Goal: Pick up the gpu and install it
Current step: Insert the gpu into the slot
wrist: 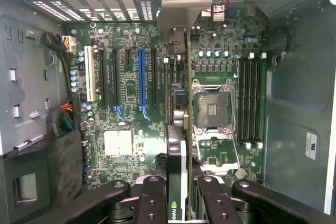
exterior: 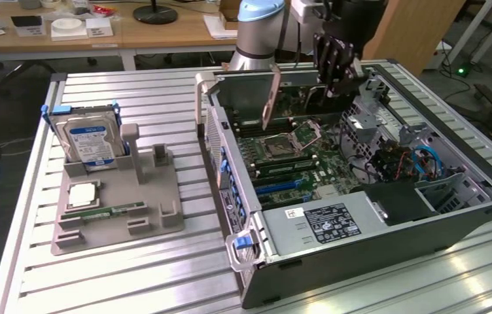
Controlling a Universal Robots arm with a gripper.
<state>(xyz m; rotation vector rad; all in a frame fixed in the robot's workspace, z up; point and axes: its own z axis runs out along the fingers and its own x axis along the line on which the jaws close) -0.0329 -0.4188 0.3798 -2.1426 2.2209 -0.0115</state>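
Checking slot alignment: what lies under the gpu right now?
Under the gpu, held by the gripper, lies the motherboard, its empty CPU socket just beside. The card itself covers whatever sits directly beneath it.

The exterior view is set high and off the bench. It faces obliquely down into the open computer case from a moderate distance. The wrist view sits close above the case interior. It faces straight down on the motherboard, along the fingers and the edge-on gpu they clamp. Both views share the motherboard and its CPU socket.
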